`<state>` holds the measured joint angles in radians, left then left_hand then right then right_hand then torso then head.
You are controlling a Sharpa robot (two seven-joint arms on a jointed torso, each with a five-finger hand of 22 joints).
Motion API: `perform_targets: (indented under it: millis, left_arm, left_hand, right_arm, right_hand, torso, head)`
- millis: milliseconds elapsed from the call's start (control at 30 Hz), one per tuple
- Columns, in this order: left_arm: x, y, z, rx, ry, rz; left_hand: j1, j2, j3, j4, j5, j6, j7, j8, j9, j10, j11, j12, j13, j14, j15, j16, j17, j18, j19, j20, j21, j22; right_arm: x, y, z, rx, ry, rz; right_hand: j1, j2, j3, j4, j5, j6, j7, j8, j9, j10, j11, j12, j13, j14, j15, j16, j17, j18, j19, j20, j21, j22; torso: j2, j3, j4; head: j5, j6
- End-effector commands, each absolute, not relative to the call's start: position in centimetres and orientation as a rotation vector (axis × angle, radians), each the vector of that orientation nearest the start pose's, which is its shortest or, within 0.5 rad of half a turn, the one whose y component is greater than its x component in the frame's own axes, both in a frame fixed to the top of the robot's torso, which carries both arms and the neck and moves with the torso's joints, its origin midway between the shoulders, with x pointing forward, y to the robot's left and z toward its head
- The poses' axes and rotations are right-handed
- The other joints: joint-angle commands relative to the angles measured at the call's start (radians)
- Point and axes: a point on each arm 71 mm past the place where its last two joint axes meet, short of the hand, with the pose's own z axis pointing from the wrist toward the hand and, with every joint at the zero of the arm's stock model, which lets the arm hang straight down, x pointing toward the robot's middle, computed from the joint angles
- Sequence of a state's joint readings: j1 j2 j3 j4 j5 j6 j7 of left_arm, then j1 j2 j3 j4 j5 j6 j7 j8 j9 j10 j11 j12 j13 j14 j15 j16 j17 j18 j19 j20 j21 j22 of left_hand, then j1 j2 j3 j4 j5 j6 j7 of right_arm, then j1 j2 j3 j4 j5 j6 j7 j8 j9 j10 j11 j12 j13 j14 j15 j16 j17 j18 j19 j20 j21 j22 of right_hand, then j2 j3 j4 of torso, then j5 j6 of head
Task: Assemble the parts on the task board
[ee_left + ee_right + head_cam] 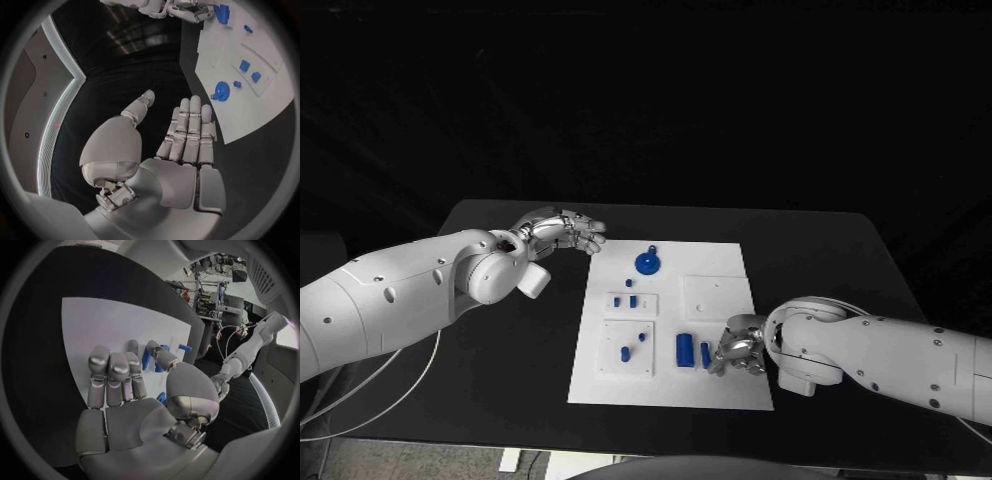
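Observation:
The white task board (718, 300) lies in the middle of the black table. A round blue part (648, 263) stands near its far edge, with small blue pieces (625, 299) just in front of it. A long blue block (684, 349) lies near the front. My right hand (740, 345) hovers above the board beside a short blue part (705, 352) and holds nothing; the right wrist view shows blue parts on the board beyond its fingers. My left hand (560, 232) hovers off the board's far left corner, fingers apart and holding nothing.
Two more small blue pieces (633, 346) sit in a raised square at the board's front left. In the left wrist view, my left hand (181, 145) points toward the board (250, 110) and the round blue part (220, 91). Black table surrounds the board.

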<state>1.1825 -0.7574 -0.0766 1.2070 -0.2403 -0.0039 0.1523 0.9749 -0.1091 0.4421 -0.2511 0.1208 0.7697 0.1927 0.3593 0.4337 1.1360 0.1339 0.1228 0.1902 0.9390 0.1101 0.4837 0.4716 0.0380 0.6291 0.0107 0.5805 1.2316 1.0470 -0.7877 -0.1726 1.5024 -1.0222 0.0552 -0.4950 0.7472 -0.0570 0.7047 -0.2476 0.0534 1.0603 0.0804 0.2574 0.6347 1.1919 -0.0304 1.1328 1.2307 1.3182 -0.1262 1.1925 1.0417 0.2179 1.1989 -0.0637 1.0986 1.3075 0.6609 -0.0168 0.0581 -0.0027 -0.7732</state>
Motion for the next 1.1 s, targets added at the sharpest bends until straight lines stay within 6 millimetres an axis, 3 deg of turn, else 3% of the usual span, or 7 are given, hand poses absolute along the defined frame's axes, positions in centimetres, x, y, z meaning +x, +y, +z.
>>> perform_targets:
  millis: [33, 133, 200, 333, 633, 767, 1100]
  left_arm:
    - [52.36, 24.4, -23.29, -0.968, 1.841, -1.348]
    - [52.36, 24.44, -23.3, -0.968, 1.841, -1.347]
    - [52.36, 24.44, -23.3, -0.968, 1.841, -1.347]
    - [52.35, 24.42, -23.29, -0.967, 1.841, -1.347]
    - [52.35, 24.48, -23.3, -0.966, 1.841, -1.346]
    - [52.34, 24.44, -23.3, -0.965, 1.842, -1.347]
    - [52.34, 24.45, -23.3, -0.965, 1.843, -1.348]
  left_hand:
    - [-0.007, -0.002, 0.0, 0.003, -0.005, -0.002, -0.004, 0.006, -0.002, 0.002, -0.003, -0.006, 0.001, 0.005, -0.002, -0.004, 0.001, 0.004, 0.006, -0.002, -0.006, 0.001]
    - [-0.007, -0.002, 0.0, 0.003, -0.005, -0.002, -0.005, 0.006, -0.002, 0.002, -0.003, -0.006, 0.001, 0.005, -0.002, -0.004, 0.001, 0.004, 0.006, -0.002, -0.006, 0.001]
    - [-0.006, -0.002, 0.0, 0.003, -0.005, -0.002, -0.005, 0.006, -0.002, 0.002, -0.004, -0.006, 0.001, 0.005, -0.002, -0.005, 0.002, 0.004, 0.006, -0.002, -0.006, 0.001]
    - [-0.005, -0.002, 0.001, 0.002, -0.005, -0.002, -0.005, 0.006, -0.002, 0.002, -0.004, -0.006, 0.001, 0.005, -0.002, -0.005, 0.002, 0.004, 0.006, -0.002, -0.006, 0.002]
    - [-0.004, -0.002, 0.001, 0.002, -0.005, -0.002, -0.005, 0.006, -0.002, 0.002, -0.004, -0.006, 0.001, 0.005, -0.002, -0.005, 0.002, 0.004, 0.006, -0.002, -0.007, 0.002]
    - [-0.004, -0.002, 0.001, 0.002, -0.005, -0.002, -0.005, 0.006, -0.002, 0.002, -0.004, -0.006, 0.001, 0.005, -0.002, -0.006, 0.003, 0.004, 0.006, -0.002, -0.007, 0.002]
    - [-0.003, -0.002, 0.001, 0.002, -0.005, -0.003, -0.004, 0.006, -0.002, 0.002, -0.004, -0.006, 0.001, 0.005, -0.001, -0.006, 0.003, 0.004, 0.006, -0.002, -0.007, 0.002]
  right_arm:
    - [40.51, -19.92, -33.97, 0.199, 2.597, 0.391]
    - [40.49, -19.91, -33.94, 0.197, 2.595, 0.401]
    - [40.54, -19.92, -33.88, 0.203, 2.584, 0.424]
    - [40.52, -20.01, -33.79, 0.239, 2.576, 0.463]
    - [40.57, -20.35, -33.64, 0.258, 2.551, 0.487]
    - [40.63, -20.58, -33.64, 0.265, 2.546, 0.483]
    - [40.74, -20.74, -33.69, 0.268, 2.545, 0.48]
  right_hand:
    - [0.026, -0.006, 0.003, -0.023, 0.0, 0.004, 0.002, -0.006, -0.002, 0.001, 0.002, 0.002, -0.002, -0.002, -0.006, -0.004, 0.001, 0.044, -0.003, -0.001, 0.002, 0.015]
    - [0.047, -0.016, -0.016, -0.043, 0.037, 0.004, 0.003, -0.008, -0.004, -0.001, 0.003, 0.001, -0.002, -0.002, -0.004, -0.005, 0.001, 0.044, -0.003, 0.002, 0.004, 0.016]
    - [0.073, -0.035, -0.03, -0.044, 0.049, 0.003, 0.004, -0.009, -0.005, -0.003, 0.004, -0.001, -0.003, -0.002, -0.004, -0.005, 0.001, 0.044, -0.005, 0.002, 0.004, 0.017]
    - [0.058, -0.057, -0.067, -0.039, 0.006, 0.002, 0.005, -0.011, -0.007, -0.006, 0.006, -0.006, -0.006, -0.002, -0.003, -0.006, 0.001, 0.044, -0.005, 0.006, 0.002, 0.015]
    - [0.05, -0.078, -0.106, -0.04, -0.002, 0.001, 0.004, -0.012, -0.008, -0.006, 0.004, -0.005, -0.005, -0.003, -0.004, -0.007, 0.001, 0.044, -0.006, 0.005, 0.0, 0.014]
    - [0.043, -0.071, -0.116, -0.034, -0.002, 0.002, 0.004, -0.012, -0.008, -0.005, 0.004, -0.005, -0.005, -0.003, -0.004, -0.007, 0.001, 0.044, -0.005, 0.005, -0.001, 0.013]
    - [-0.005, -0.02, -0.127, 0.012, -0.004, 0.004, 0.002, -0.013, -0.008, -0.004, 0.002, -0.004, -0.004, -0.004, -0.007, -0.008, 0.002, 0.044, -0.005, 0.002, -0.007, 0.01]
  torso:
    - [0.0, 0.0, 0.0004]
    - [0.0, 0.0, 0.0001]
    - [0.0, 0.0001, -0.0001]
    - [0.0, 0.0003, -0.0003]
    - [0.0, 0.0004, -0.0005]
    - [0.0, 0.0004, -0.0009]
    - [0.0, 0.0002, -0.0004]
  head:
    - [0.0, 0.0]
    - [0.0, 0.0]
    - [0.001, -0.001]
    - [0.001, 0.0]
    - [0.002, 0.001]
    - [0.002, 0.002]
    - [0.001, 0.003]
